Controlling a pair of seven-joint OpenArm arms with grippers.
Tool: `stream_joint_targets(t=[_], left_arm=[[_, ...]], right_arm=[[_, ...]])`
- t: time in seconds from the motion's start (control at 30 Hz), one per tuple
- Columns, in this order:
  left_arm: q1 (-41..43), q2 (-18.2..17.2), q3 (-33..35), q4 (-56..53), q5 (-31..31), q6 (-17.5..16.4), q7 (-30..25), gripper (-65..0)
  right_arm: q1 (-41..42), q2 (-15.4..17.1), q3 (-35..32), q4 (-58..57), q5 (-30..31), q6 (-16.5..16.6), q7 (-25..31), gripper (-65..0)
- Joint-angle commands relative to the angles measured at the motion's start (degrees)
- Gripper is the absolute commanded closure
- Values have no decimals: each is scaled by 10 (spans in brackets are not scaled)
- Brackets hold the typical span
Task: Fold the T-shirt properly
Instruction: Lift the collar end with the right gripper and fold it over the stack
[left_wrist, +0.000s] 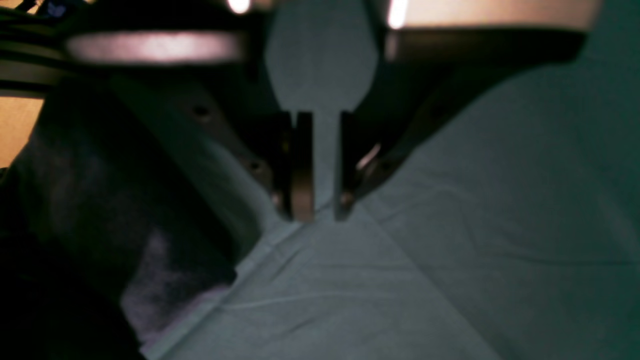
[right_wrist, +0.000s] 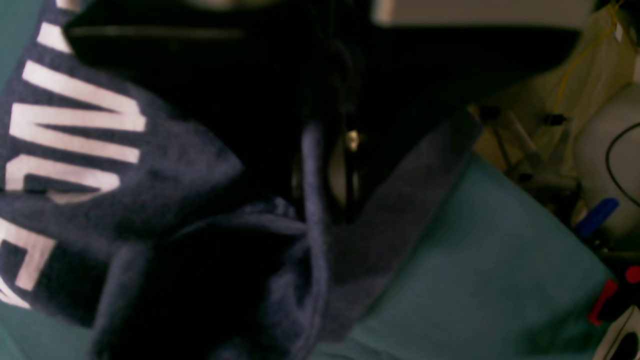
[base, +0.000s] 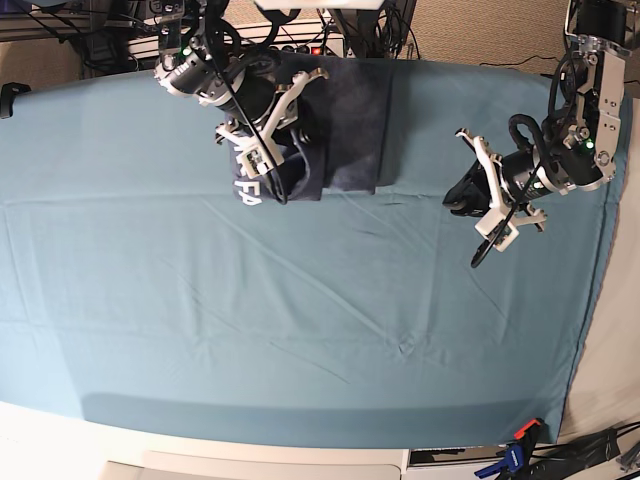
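Observation:
The slate blue-grey T-shirt (base: 345, 120) lies bunched at the back middle of the table, with its plain side up on the right part. My right gripper (base: 280, 175) is over the shirt's left part and shut on a fold of it. The white lettering (right_wrist: 75, 120) shows on the cloth lying on the table in the right wrist view, where a dark fold (right_wrist: 312, 210) runs between the jaws. My left gripper (base: 458, 200) is far to the right of the shirt, over bare cloth. In the left wrist view (left_wrist: 320, 212) its jaws stand a narrow gap apart with nothing between them.
The teal table cloth (base: 300, 320) covers the whole table, with light creases. Cables and equipment (base: 300, 40) stand along the back edge. Clamps (base: 520, 435) sit at the front right corner. A white object and blue and red items (right_wrist: 595, 215) lie beyond the table edge.

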Motion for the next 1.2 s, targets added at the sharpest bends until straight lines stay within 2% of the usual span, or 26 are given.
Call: stream_joint_targets(t=[0.0,0.1,0.13,0.23,0.3,0.57,0.7,0.87,0.97,1.03,1.17], left_arm=[[-8,-8,-5,10,-10,-2,-10,-63],[-8,-8,-5,10,-10,-2,-10,-62],[-8,-8,-5,10,-10,-2,-10,-62],[-8,-8,-5,10,-10,-2,-10,-62],[-8,-8,-5,10,-10,-2,-9,-62],[-8,-8,-5,10,-10,-2,-9,-62],[-8,-9,-5,10,-10,-2,-10,-62],[-8,-20,-5,10,-10,-2,-10,-63],[-8,-32,-5,10,-10,-2,-9,-65],[-8,-37,-5,10,-10,-2,-9,-65],[-8,-40,-5,10,-19,-2,-9,-65]], right_arm=[[1,-2,-6,9,14,4,17,0],[1,-2,-16,9,14,4,16,0],[1,-2,-20,9,14,4,16,-21],[1,-2,-30,10,14,6,17,-156],[1,-2,-36,10,14,6,17,-190],[1,-2,-66,23,16,7,16,-190],[1,-2,-96,57,34,22,14,-190],[1,-2,-112,111,31,21,14,-190],[1,-1,-111,141,-8,21,13,-190],[1,-1,-111,153,-63,20,12,-189],[1,5,-111,153,-182,-15,10,-189]])
